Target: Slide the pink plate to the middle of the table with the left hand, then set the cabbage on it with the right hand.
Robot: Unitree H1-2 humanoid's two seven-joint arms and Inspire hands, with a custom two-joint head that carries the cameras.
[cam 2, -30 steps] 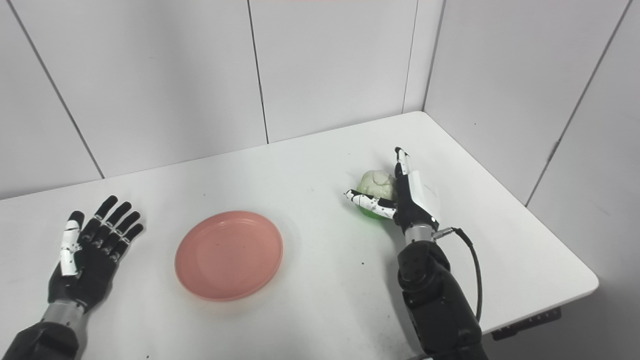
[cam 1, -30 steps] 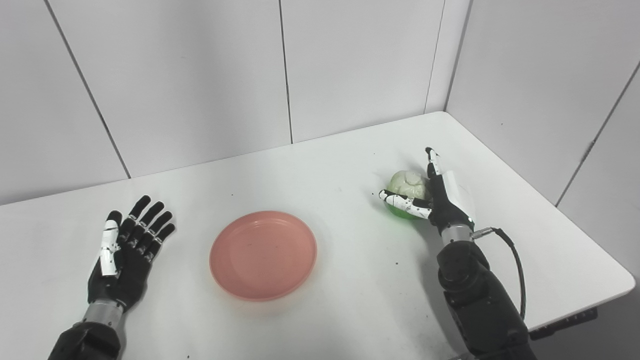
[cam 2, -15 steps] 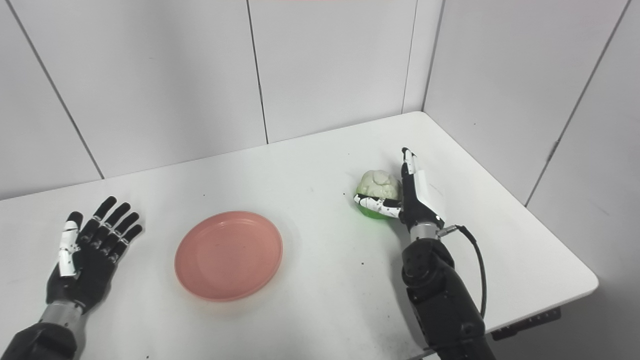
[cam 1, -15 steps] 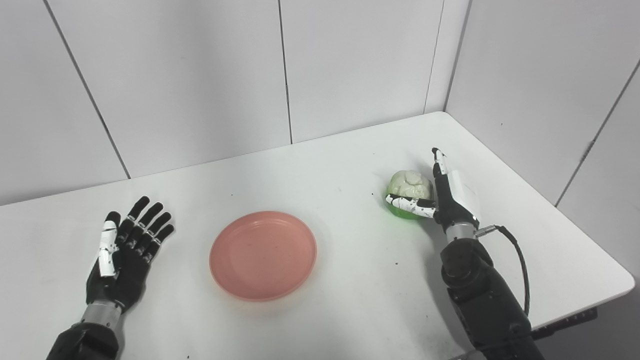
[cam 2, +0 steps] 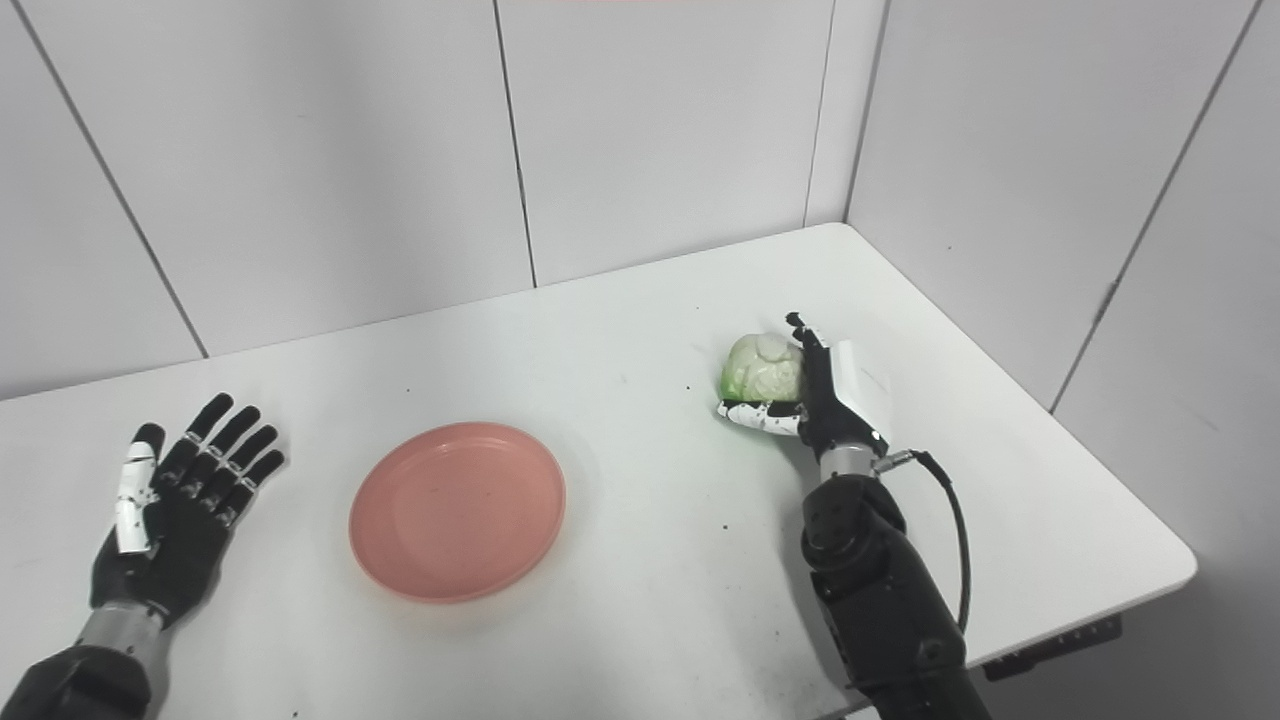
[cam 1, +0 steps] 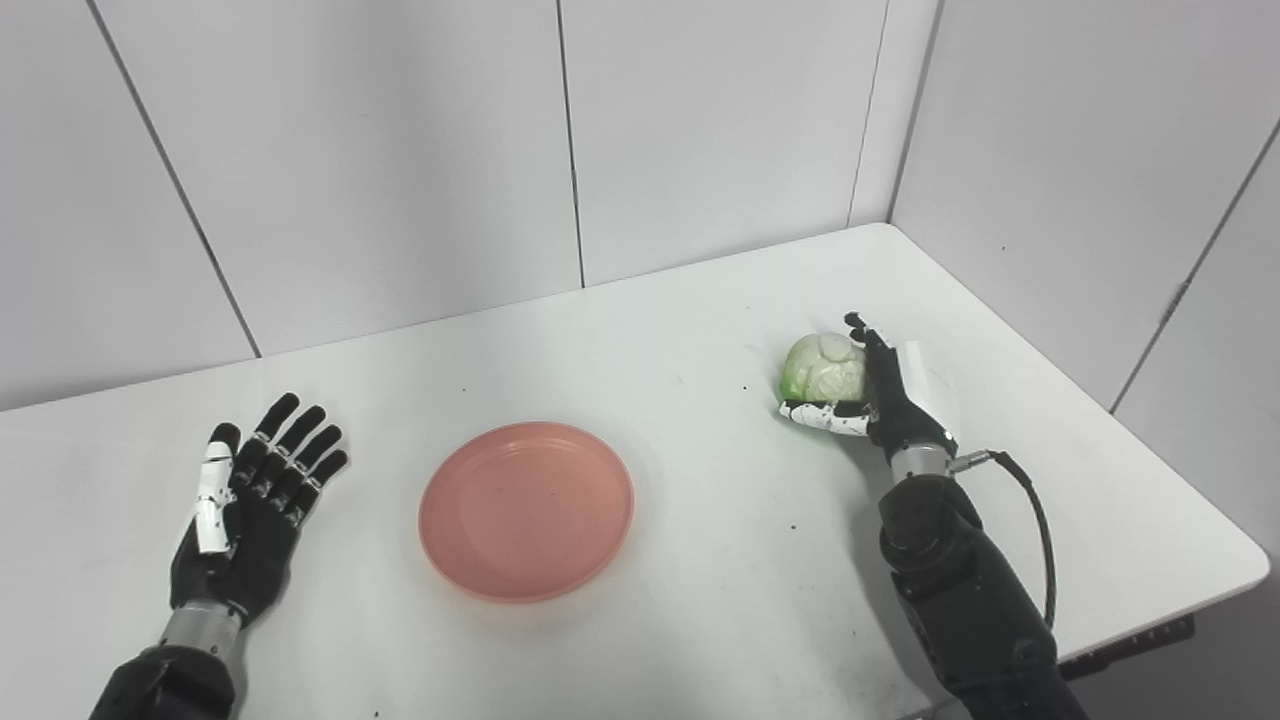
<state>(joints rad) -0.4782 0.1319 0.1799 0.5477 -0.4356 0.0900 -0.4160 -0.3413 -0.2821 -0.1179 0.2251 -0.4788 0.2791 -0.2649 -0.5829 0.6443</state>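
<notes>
We are looking at a white table (cam 1: 640,300) boxed in by wall panels at the back and on the right, with its rounded corner and front edge showing at lower right. The pink plate (cam 1: 526,510) is sitting roughly mid-table, so we are judging step 1 done and step 2 in hand: the cabbage grasp.

The right arm (cam 1: 960,590) is coming in from the bottom right, and the right hand (cam 1: 880,395) is wrapping around the cabbage (cam 1: 826,368), thumb under its near side and fingers curling over the far side. We are reading this as a grasp closing on the cabbage; whether it is clear of the table we cannot tell. The cabbage is lying well right of the plate, on the right part of the table.

The left hand (cam 1: 250,500) is resting palm up at the left, fingers spread, holding nothing, well apart from the plate.

We are judging that the next move calls for a lift, a carry leftward and a lowering onto the plate's middle. The bare table between cabbage and plate is giving open room, with nothing in the path. The table's right edge is lying beyond the hand and away from the carry direction. The round cabbage is likely to roll, so a low release inside the rim seems wise.
</notes>
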